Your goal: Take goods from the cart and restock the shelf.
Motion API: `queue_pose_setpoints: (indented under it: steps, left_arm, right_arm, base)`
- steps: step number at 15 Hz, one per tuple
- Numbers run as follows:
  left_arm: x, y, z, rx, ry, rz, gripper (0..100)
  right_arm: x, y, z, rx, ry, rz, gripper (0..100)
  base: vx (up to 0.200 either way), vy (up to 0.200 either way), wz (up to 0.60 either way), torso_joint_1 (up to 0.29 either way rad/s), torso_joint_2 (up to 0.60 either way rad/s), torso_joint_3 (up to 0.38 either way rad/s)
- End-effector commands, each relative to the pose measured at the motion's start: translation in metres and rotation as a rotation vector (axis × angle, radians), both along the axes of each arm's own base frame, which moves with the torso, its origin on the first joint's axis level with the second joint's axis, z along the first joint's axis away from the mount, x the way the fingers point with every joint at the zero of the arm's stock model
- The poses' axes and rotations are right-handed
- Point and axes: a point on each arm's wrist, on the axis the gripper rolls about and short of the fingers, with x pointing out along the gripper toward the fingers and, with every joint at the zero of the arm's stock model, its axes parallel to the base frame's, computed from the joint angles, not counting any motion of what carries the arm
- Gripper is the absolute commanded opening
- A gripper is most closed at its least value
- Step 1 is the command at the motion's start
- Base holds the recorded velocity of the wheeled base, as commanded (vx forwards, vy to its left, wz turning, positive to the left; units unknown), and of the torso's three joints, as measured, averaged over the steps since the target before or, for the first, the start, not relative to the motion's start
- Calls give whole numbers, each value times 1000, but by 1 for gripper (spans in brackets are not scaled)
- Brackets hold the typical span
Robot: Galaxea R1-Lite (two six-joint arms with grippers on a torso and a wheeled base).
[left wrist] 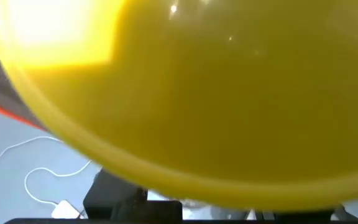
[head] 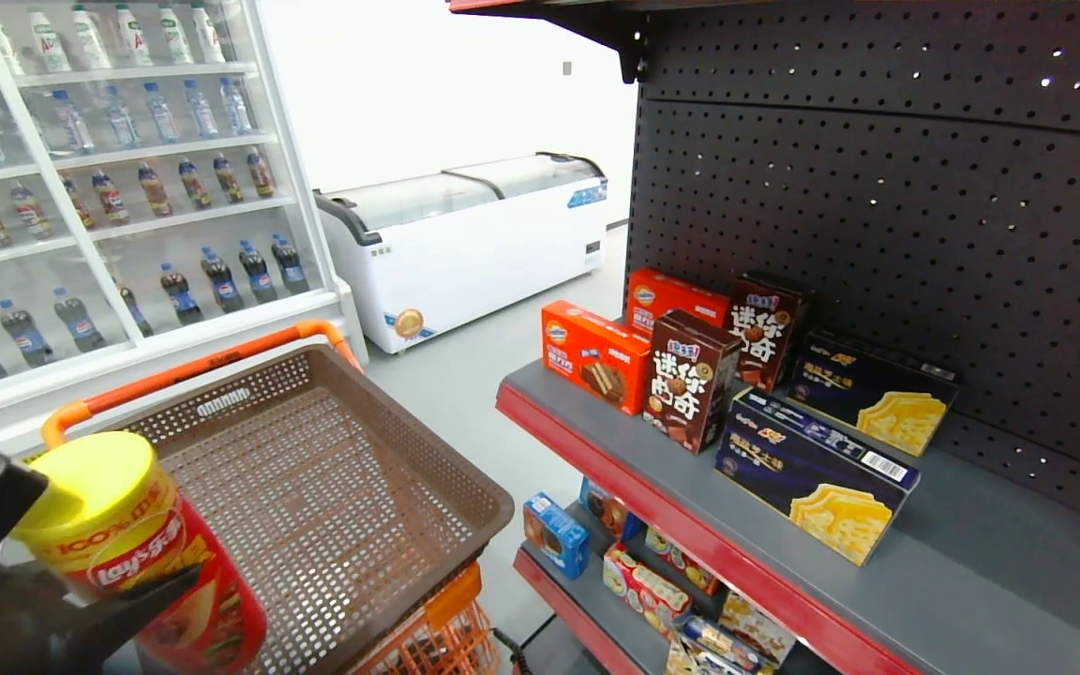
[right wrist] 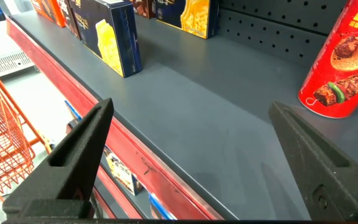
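A red chip can [head: 142, 553] with a yellow lid [left wrist: 216, 93] is held at the lower left of the head view, above the near corner of the cart's brown basket [head: 465, 480]. My left gripper [head: 62, 548] is shut on it, one dark finger on each side. My right gripper [right wrist: 191, 109] stands open over the grey shelf board [right wrist: 185, 143], with nothing between its fingers [right wrist: 73, 155]. Beyond it, a second red chip can [right wrist: 344, 62] stands upright on the shelf near the pegboard back.
Orange boxes [head: 596, 354], brown boxes [head: 690, 380] and dark blue boxes [head: 817, 473] stand in rows on the shelf [head: 971, 572]. Small packs [head: 652, 586] lie on the lower shelf. A bottle fridge [head: 118, 187] and a chest freezer [head: 465, 244] stand behind the cart.
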Motion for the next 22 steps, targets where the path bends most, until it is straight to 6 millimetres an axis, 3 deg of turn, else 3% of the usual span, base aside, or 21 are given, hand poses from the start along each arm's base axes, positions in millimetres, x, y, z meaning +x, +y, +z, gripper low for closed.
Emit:
queue_pose_setpoints:
  steps: [1, 2, 3, 6, 11, 20, 22]
  left_arm:
    - [-60, -2, 6, 17, -137, 17, 0]
    - [-60, -2, 6, 17, -137, 17, 0]
    - [-86, -3, -6, 12, -155, 29, 0]
    - [-100, -3, -18, -22, -212, 38, 0]
    - [-108, -4, -12, -24, -281, 33, 0]
    - [-115, -4, -18, -18, -301, 46, 0]
    - [-114, -4, -23, -20, -287, 46, 0]
  right_arm:
    - [0, 0, 0, 0, -1, 0, 100]
    - [0, 0, 0, 0, -1, 0, 100]
    - [0, 0, 0, 0, -1, 0, 100]
    - [0, 0, 0, 0, -1, 0, 100]
    - [0, 0, 0, 0, -1, 0, 100]
    - [0, 0, 0, -2, -1, 0, 100]
    - [0, 0, 0, -2, -1, 2, 100]
  base:
    - [0, 0, 0, 0, 0, 0]
    - [0, 0, 0, 0, 0, 0]
    - [0, 0, 0, 0, 0, 0]
    - [0, 0, 0, 0, 0, 0]
    - [0, 0, 0, 0, 0, 0]
    - [0, 0, 0, 0, 0, 0]
    - [0, 0, -600, -2, -2, 7]
